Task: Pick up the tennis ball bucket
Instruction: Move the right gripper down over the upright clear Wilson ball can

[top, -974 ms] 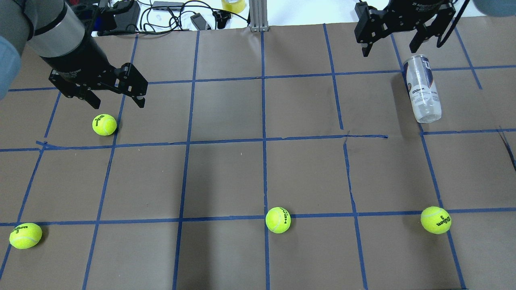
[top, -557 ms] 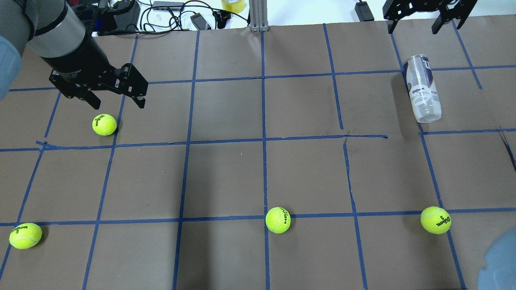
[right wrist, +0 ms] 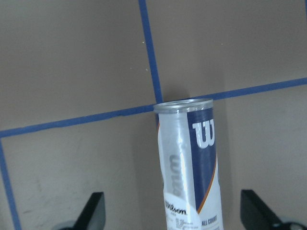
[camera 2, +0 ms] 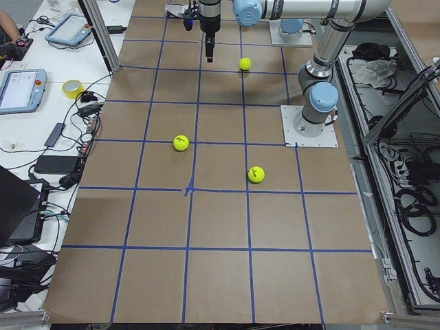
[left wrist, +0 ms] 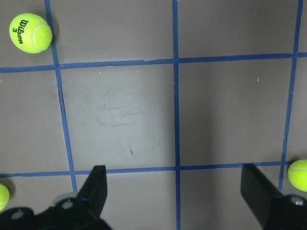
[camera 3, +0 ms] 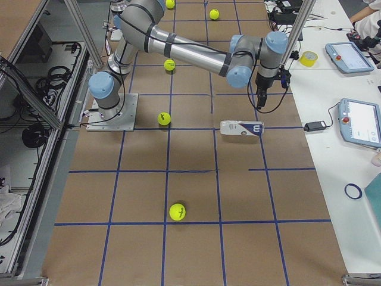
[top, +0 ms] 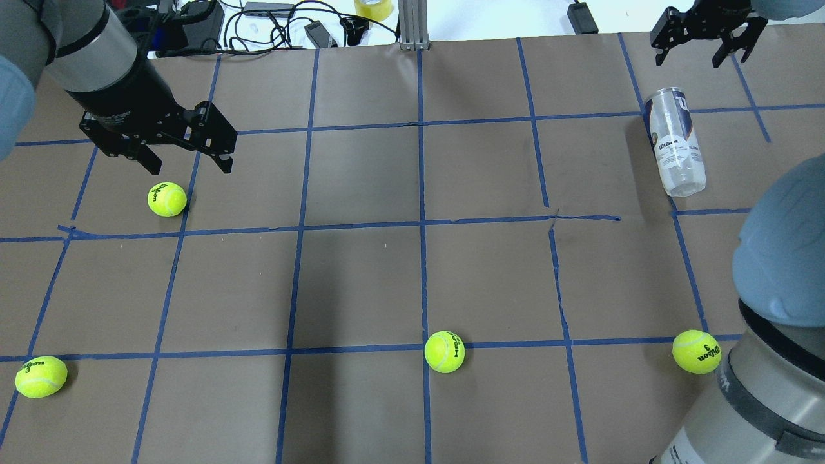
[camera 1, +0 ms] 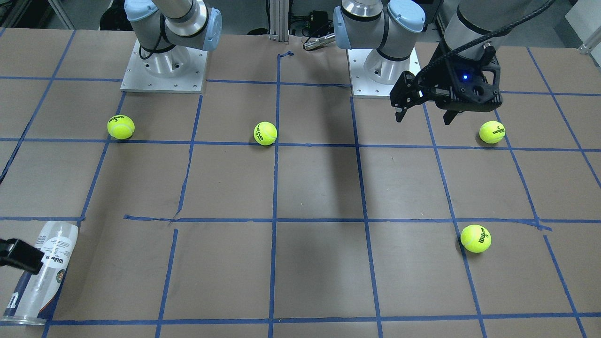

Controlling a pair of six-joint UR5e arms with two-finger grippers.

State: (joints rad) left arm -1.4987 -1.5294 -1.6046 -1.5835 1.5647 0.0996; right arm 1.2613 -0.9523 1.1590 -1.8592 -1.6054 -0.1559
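Note:
The tennis ball bucket (top: 675, 142) is a clear can with a navy-and-white Wilson label. It lies on its side at the table's far right, with its rim end toward the far edge. It also shows in the front view (camera 1: 42, 272) and the right side view (camera 3: 241, 128). My right gripper (top: 688, 61) is open and empty, hovering beyond the can's rim end and apart from it. In the right wrist view the can (right wrist: 192, 167) lies between the two fingers (right wrist: 93, 211). My left gripper (top: 190, 169) is open and empty, high above bare table between tennis balls (top: 167, 199).
Tennis balls lie near the front left corner (top: 40, 377), front middle (top: 445, 352) and front right (top: 697, 352). My right arm's large elbow (top: 780, 258) fills the lower right. Cables and tape lie beyond the far edge (top: 271, 26).
My right gripper has come down from high up and shifted right. The right arm's elbow has swung into the lower right. The left arm and the can are unmoved.

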